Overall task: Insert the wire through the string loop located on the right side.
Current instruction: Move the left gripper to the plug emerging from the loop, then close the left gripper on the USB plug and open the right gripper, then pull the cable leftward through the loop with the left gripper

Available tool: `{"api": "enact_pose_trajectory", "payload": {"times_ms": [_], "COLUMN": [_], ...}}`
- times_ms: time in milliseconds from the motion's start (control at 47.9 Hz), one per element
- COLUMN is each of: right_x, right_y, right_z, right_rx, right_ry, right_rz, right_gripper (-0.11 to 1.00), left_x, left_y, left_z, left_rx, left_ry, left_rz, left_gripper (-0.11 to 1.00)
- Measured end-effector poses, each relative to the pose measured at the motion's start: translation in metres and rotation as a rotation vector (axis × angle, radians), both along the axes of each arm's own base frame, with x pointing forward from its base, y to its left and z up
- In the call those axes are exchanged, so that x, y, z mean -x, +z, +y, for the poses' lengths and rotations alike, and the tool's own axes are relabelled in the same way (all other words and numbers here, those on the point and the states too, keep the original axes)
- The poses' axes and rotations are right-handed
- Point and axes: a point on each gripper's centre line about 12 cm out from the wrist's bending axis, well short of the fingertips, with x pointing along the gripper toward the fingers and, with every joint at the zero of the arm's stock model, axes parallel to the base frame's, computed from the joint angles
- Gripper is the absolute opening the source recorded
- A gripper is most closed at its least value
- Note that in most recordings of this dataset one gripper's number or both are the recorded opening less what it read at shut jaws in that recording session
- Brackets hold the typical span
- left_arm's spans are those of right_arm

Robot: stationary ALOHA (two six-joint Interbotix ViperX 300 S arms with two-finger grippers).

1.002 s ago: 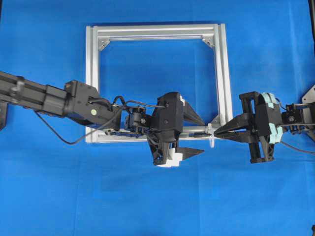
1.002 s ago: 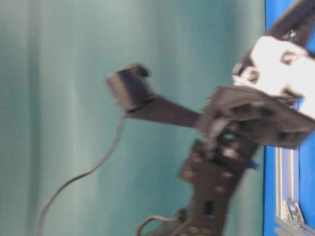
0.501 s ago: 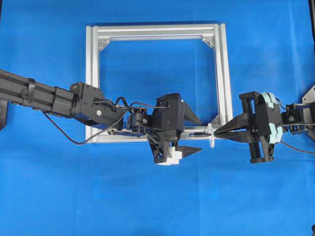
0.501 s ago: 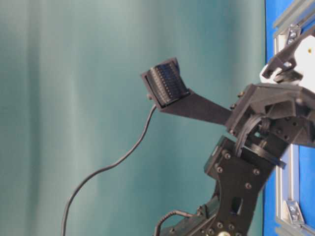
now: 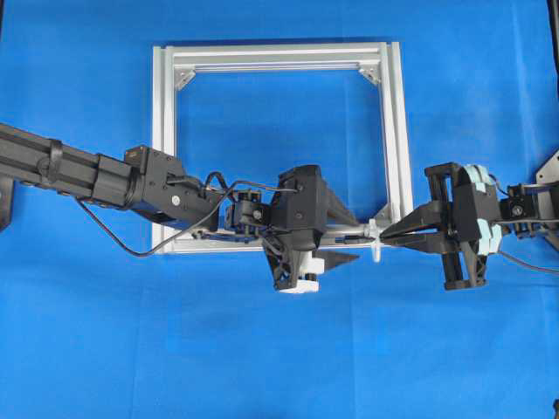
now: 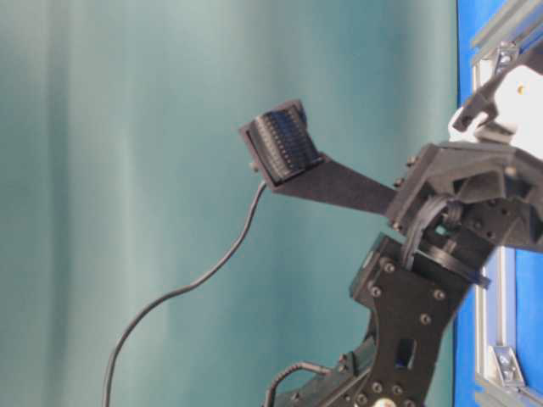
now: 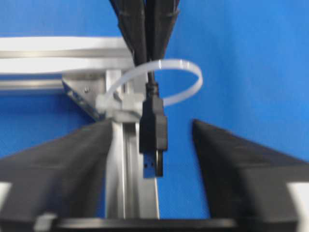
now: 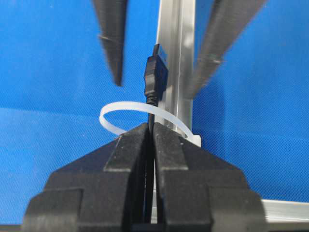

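The wire [image 7: 153, 123] passes through the string loop [image 7: 186, 77], a whitish translucent band standing at the lower right corner of the aluminium frame [image 5: 166, 131]. The wire's dark plug, with its metallic tip, has emerged on the far side of the loop and lies along the frame's bottom rail, pointing toward my left arm. In the right wrist view the plug [image 8: 155, 75] sits just beyond the loop [image 8: 120, 110], above the rail.

My right gripper [image 5: 389, 234] is pressed together on the wire just behind the loop; in the right wrist view its two fingers [image 8: 130, 154] meet with the thin black cable pinched between them. In the left wrist view the same pair of fingers appears at the top edge, clamped on the cable above the loop.

My left gripper [image 5: 348, 236] is partly spread, one finger on each side of the plug. In the left wrist view its fingers [image 7: 72, 159] flank the plug with blue cloth [image 5: 279, 349] showing in the gaps on both sides; neither finger touches it.

The table-level view shows only part of an arm against a green backdrop; it is too close to tell which.
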Motion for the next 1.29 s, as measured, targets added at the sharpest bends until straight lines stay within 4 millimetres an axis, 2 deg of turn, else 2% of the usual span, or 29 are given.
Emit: {"api": "enact_pose_trajectory", "payload": {"times_ms": [83,104,480,564,605,835,918,1148,1294], "right_x": [0.000,0.000,0.000,0.000,0.000,-0.001,-0.001,-0.001,-0.001], "right_y": [0.000,0.000,0.000,0.000,0.000,0.001,0.000,0.001,0.000], "right_z": [0.000,0.000,0.000,0.000,0.000,0.000,0.000,0.000,0.000], "right_rx": [0.000,0.000,0.000,0.000,0.000,-0.001,0.000,0.001,0.002], "right_ry": [0.000,0.002,0.000,0.000,0.000,0.000,-0.001,0.000,0.000], "right_rz": [0.000,0.001,-0.001,0.000,0.000,-0.005,-0.005,-0.006,-0.005], "right_gripper": [-0.03,-0.03,-0.01,0.08,0.17,0.83,0.97,0.97,0.97], "left_x": [0.000,0.000,0.000,0.000,0.000,0.000,0.000,0.002,0.017], "left_y": [0.001,0.001,0.001,0.001,0.001,0.002,0.002,0.000,-0.008], "left_z": [0.000,0.000,0.000,0.000,0.000,0.000,0.000,0.000,0.001], "left_rx": [-0.004,-0.005,-0.005,-0.004,-0.004,0.002,0.003,0.001,-0.003], "left_ry": [0.000,-0.001,-0.001,0.000,0.000,0.002,0.003,0.002,0.001], "left_rz": [-0.014,-0.016,-0.016,-0.017,-0.017,-0.018,-0.018,-0.012,0.020], "left_gripper": [0.15,0.12,0.10,0.10,0.10,0.10,0.10,0.10,0.10]}}
